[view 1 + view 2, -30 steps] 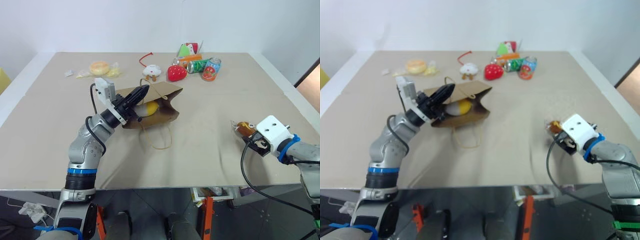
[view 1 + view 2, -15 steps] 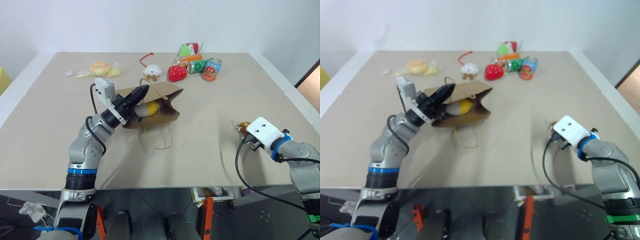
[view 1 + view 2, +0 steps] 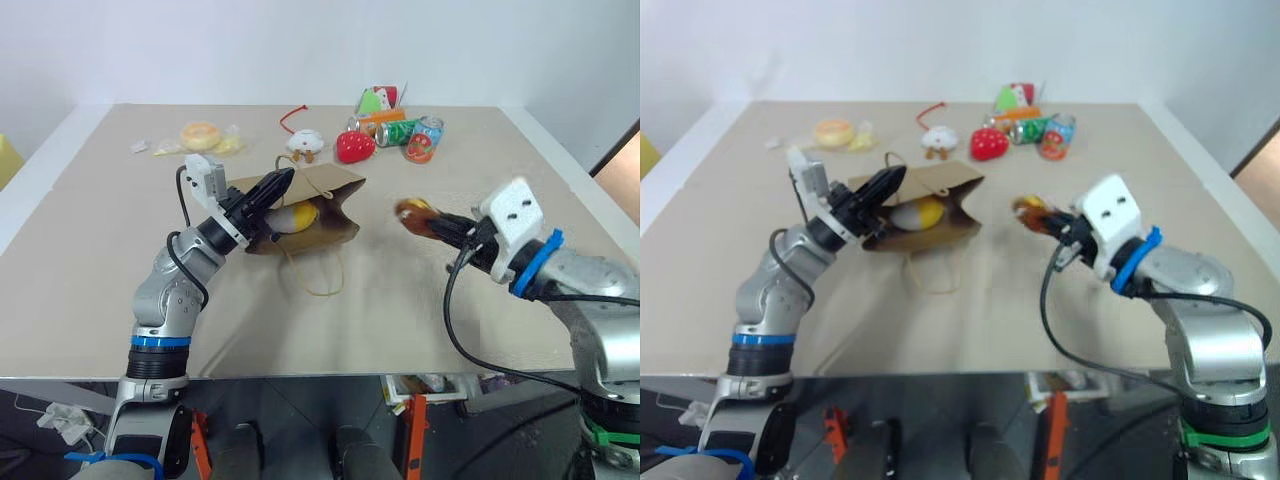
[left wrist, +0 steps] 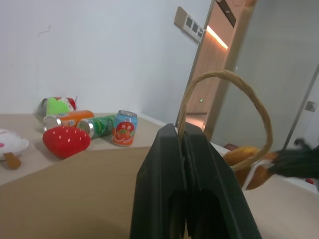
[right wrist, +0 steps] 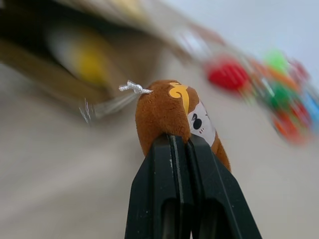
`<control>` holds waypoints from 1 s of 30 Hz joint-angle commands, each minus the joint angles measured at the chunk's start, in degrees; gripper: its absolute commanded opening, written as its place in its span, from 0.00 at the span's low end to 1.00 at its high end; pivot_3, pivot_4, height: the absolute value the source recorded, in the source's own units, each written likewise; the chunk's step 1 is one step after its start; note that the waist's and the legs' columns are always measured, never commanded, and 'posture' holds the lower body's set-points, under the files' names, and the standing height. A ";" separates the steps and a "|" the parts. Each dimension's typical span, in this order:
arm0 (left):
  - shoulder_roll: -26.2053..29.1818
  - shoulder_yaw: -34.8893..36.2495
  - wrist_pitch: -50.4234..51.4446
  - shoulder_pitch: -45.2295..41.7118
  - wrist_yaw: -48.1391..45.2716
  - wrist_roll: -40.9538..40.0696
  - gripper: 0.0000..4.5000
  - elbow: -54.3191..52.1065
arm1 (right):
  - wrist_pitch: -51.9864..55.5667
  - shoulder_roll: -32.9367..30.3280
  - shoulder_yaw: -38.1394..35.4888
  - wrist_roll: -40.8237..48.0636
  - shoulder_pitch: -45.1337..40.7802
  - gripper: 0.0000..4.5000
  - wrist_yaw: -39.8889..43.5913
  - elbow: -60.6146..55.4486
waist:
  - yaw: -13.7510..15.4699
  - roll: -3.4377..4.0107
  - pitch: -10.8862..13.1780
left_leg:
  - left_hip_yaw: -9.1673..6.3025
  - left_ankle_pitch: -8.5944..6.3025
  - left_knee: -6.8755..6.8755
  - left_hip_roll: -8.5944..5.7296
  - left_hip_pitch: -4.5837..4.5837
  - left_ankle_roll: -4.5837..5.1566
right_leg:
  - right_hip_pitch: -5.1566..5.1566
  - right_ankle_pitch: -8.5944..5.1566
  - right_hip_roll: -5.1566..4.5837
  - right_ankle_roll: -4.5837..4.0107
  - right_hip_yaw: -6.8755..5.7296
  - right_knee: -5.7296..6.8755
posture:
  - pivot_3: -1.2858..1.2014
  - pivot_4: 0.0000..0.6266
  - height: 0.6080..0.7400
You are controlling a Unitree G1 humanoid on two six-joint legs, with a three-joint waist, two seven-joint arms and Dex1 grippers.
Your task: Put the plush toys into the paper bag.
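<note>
Item: paper bag [image 3: 312, 208]. I see it lying on its side near the middle of the table [image 3: 100, 250], mouth held up by my left gripper [image 3: 283, 181], whose fingers are pressed together on one twisted loop handle [image 4: 227, 107]. The second loop handle [image 3: 318, 280] trails flat on the table in front of the bag.

Item: egg-shaped white-and-yellow plush [image 3: 297, 216]. It sits inside the bag, visible through the open mouth.

Item: brown plush animal [image 5: 175, 115], pale face, small white string tag. My right gripper [image 3: 432, 226] has it pinched, fingers nearly closed on its lower body, carrying it above the table, to the right of the bag's mouth and clear of it.

Other stock, far side of the table: white round plush with red cord [image 3: 304, 143], red strawberry [image 3: 353, 146], three drink cans [image 3: 411, 135], one of them orange, a green-and-red packet [image 3: 376, 99], and wrapped yellow snacks [image 3: 200, 137] toward the far left.
</note>
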 commanded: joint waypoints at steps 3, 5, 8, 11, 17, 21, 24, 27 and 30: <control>0.66 0.80 1.77 -1.71 -0.44 -2.14 0.00 -2.23 | 2.59 -4.13 2.12 9.06 -5.25 0.01 4.54 -6.09 | 0.07 0.00 0.00 | 0.01 0.00 0.01 -0.01 -0.01 0.00 | 0.00 0.00 -0.03 0.00 0.00 -0.02 | 0.52 0.24 1.00; 0.68 0.69 2.10 -1.89 -0.59 -2.30 0.00 -2.15 | -0.09 -5.48 7.37 5.74 -7.51 0.01 4.43 -4.74 | -0.02 0.00 0.00 | 0.02 0.00 0.01 0.00 0.00 0.01 | -0.02 0.01 -0.01 -0.02 0.00 -0.02 | 0.52 0.24 1.00; 0.59 0.62 2.45 -2.15 -0.57 -2.43 0.00 -2.14 | -7.81 -6.51 17.79 -4.63 -12.25 0.01 3.16 1.51 | -0.34 0.00 0.00 | 0.03 0.01 0.00 0.05 0.06 0.02 | -0.04 0.05 0.05 -0.08 0.02 -0.01 | 0.52 0.24 1.00; 0.51 0.61 2.68 -2.24 -0.47 -2.65 0.00 -2.19 | -14.16 -5.23 24.32 -11.38 -16.44 0.01 3.11 8.86 | -0.26 0.00 0.00 | 0.06 0.04 -0.01 0.05 0.06 0.04 | -0.07 0.07 0.05 -0.11 0.03 0.00 | 0.52 0.24 1.00; 0.45 0.82 3.00 -2.23 -0.17 -2.95 0.00 -2.48 | -19.24 0.03 30.88 -16.20 -20.81 0.01 5.36 15.49 | -0.23 0.00 0.00 | 0.04 0.04 -0.09 0.06 0.00 0.03 | -0.13 0.04 0.05 -0.07 0.03 -0.01 | 0.52 0.24 1.00; 0.37 0.94 2.98 -1.98 0.41 -2.98 0.00 -3.07 | -15.70 1.45 27.25 -9.52 -20.01 0.01 9.02 10.46 | -0.06 0.00 0.00 | 0.01 0.04 -0.10 0.04 -0.05 0.03 | -0.13 0.01 0.02 -0.04 -0.01 -0.01 | 0.52 0.24 1.00; 0.39 1.10 2.97 -1.80 0.80 -3.00 0.00 -3.36 | -10.65 1.96 21.47 -2.00 -20.60 0.01 10.10 6.75 | -0.05 0.00 0.00 | 0.00 0.04 -0.08 0.03 -0.08 0.03 | -0.12 0.01 0.00 -0.04 -0.02 -0.01 | 0.52 0.24 1.00; 0.49 1.21 2.96 -1.71 1.07 -3.08 0.00 -3.48 | -8.01 0.93 18.18 1.43 -21.14 0.01 10.45 5.02 | -0.06 0.00 0.00 | -0.04 0.04 -0.06 0.04 -0.07 0.03 | -0.10 0.04 0.01 -0.07 -0.06 -0.01 | 0.52 0.24 1.00; 0.56 1.18 2.91 -1.78 1.22 -3.19 0.00 -3.43 | -7.28 0.81 17.63 2.53 -21.49 0.01 9.96 4.48 | -0.08 0.00 0.00 | -0.04 0.05 -0.04 0.05 -0.05 0.04 | -0.10 0.07 0.02 -0.11 -0.06 -0.01 | 0.52 0.24 1.00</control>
